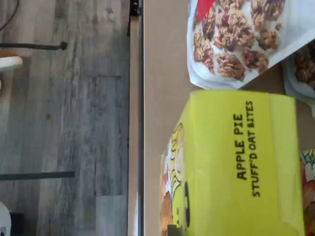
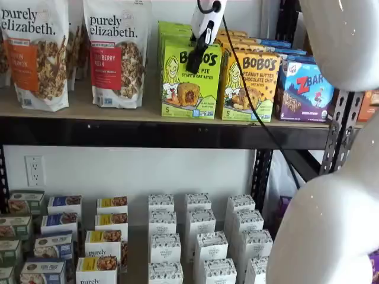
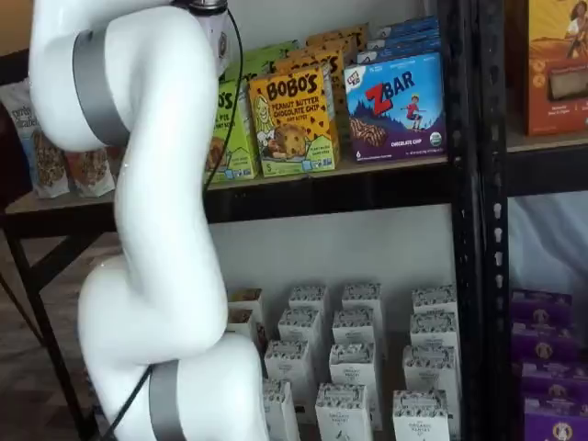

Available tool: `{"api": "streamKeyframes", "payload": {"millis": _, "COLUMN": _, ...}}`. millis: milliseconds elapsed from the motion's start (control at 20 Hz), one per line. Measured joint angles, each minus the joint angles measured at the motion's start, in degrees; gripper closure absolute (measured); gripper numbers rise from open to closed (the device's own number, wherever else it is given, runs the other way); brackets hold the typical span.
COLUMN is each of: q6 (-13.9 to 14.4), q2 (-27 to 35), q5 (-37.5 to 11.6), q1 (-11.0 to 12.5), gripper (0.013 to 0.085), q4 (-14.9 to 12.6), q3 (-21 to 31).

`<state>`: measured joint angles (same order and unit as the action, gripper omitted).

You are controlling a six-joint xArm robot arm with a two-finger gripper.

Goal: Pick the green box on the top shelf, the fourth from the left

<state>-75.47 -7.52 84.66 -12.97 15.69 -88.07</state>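
White arm (image 3: 156, 248) fills left of frame in a shelf view, blocking much of the rack. Top shelf (image 2: 89, 109) spans upper half, granola bags (image 2: 115, 50) at upper left. Green box (image 2: 190, 80) stands upper center w/ orange Bobo's box (image 2: 251, 86) just right of it. Gripper (image 2: 195, 62) hangs at box's top front edge; fingers side-on, can't tell if clenched or released.
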Motion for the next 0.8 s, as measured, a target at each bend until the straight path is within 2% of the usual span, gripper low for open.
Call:
{"api": "streamKeyframes", "payload": {"millis": 50, "q6": 0.0, "q2": 0.0, "q5": 0.1, "q1": 0.0, "gripper": 0.061, "q4": 0.1, "q3": 0.0}}
{"api": "streamKeyframes", "payload": {"millis": 200, "q6": 0.0, "q2": -0.1, "q5": 0.3, "q1": 0.1, "gripper": 0.069, "q4": 0.2, "q3": -0.1}}
{"api": "streamKeyframes", "payload": {"millis": 300, "q6": 0.0, "q2": -0.1, "q5": 0.3, "q1": 0.1, "gripper": 0.069, "q4": 0.2, "q3": -0.1}}
{"api": "streamKeyframes", "payload": {"millis": 400, "q6": 0.0, "q2": -0.2, "q5": 0.4, "q1": 0.1, "gripper": 0.077, "q4": 0.2, "q3": -0.1}}
{"api": "streamKeyframes", "payload": {"millis": 550, "q6": 0.0, "q2": -0.2, "q5": 0.4, "q1": 0.1, "gripper": 0.081, "q4": 0.3, "q3": 0.0}}
{"api": "streamKeyframes", "payload": {"millis": 600, "q6": 0.0, "q2": -0.2, "q5": 0.5, "q1": 0.1, "gripper": 0.085, "q4": 0.4, "q3": -0.1}}
{"api": "streamKeyframes", "payload": {"millis": 800, "q6": 0.2, "q2": 0.0, "q5": 1.1, "q1": -0.1, "gripper": 0.085, "q4": -0.3, "q3": -0.5}}
